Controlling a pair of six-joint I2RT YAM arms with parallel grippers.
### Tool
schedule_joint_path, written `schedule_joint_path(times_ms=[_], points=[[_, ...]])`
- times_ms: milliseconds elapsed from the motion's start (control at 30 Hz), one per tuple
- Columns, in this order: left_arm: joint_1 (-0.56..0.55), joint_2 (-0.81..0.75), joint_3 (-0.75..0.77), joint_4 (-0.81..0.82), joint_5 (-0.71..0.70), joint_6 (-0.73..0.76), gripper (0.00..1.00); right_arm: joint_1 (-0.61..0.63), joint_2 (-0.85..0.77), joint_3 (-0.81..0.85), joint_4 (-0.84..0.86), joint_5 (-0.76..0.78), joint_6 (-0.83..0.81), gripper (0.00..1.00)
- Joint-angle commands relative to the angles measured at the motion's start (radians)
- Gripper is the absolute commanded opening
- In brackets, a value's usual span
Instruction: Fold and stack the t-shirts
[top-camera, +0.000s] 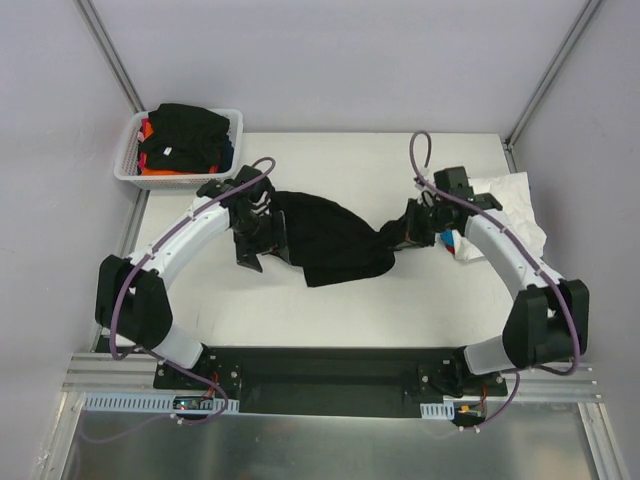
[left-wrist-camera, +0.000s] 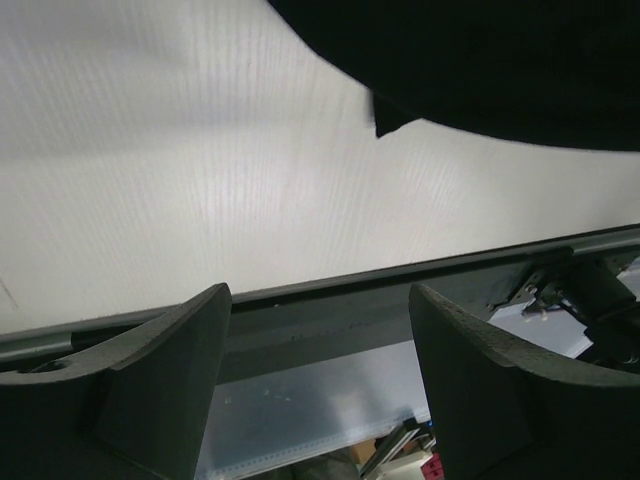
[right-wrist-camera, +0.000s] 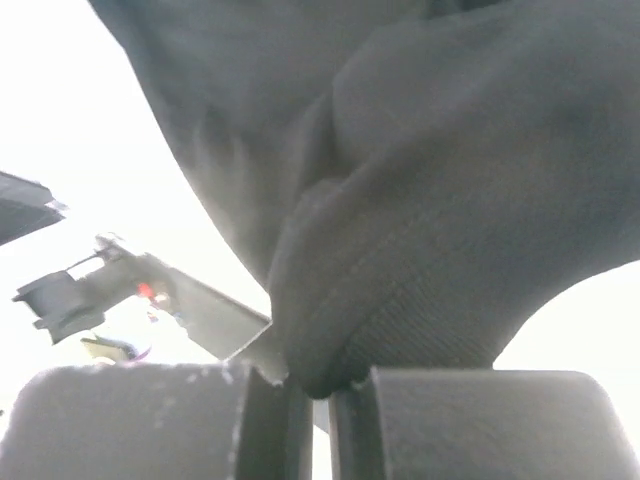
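I'm watching the right gripper (right-wrist-camera: 318, 400) pinching shut on the right end of the black t-shirt (top-camera: 335, 240), which is lying crumpled mid-table (top-camera: 350, 160). The left gripper (left-wrist-camera: 320, 380) is hanging spread at its left edge, gripping nothing. A white t-shirt (top-camera: 515, 205) is crowding the right arm (top-camera: 510, 255). The basket (top-camera: 128, 165) of piled t-shirts (top-camera: 185, 135) is sitting far-left, well apart.

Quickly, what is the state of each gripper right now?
Left gripper: open, holding nothing.
Right gripper: closed on the black t-shirt.
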Motion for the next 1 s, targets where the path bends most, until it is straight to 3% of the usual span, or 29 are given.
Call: schedule_joint_path(times_ms=[0,200,367,500,800,867,900,967], points=[[-0.014,0.079,0.107,0.075,0.043,-0.018,0.72,-0.001,-0.094,0.215,-0.277,0.004,0.009,0.03],[-0.037,0.192,0.222,0.129,0.073,-0.009,0.72,-0.004,-0.126,0.408,-0.507,-0.010,0.008,0.03],[-0.058,0.252,0.277,0.155,0.087,-0.007,0.72,-0.004,-0.161,0.444,-0.717,-0.030,0.003,0.03],[-0.069,0.272,0.280,0.164,0.095,-0.015,0.72,-0.004,-0.248,0.312,-0.842,0.011,-0.040,0.02],[-0.089,0.259,0.207,0.167,0.106,0.004,0.72,-0.006,-0.475,-0.083,-0.888,0.135,-0.044,0.02],[-0.089,0.260,0.196,0.167,0.107,0.007,0.72,-0.004,-0.493,-0.128,-0.896,0.165,-0.054,0.08],[-0.087,0.265,0.196,0.164,0.106,0.007,0.72,-0.004,-0.500,-0.162,-0.897,0.174,-0.055,0.24],[-0.089,0.272,0.203,0.164,0.110,0.008,0.73,-0.003,-0.508,-0.174,-0.896,0.203,-0.057,0.45]])
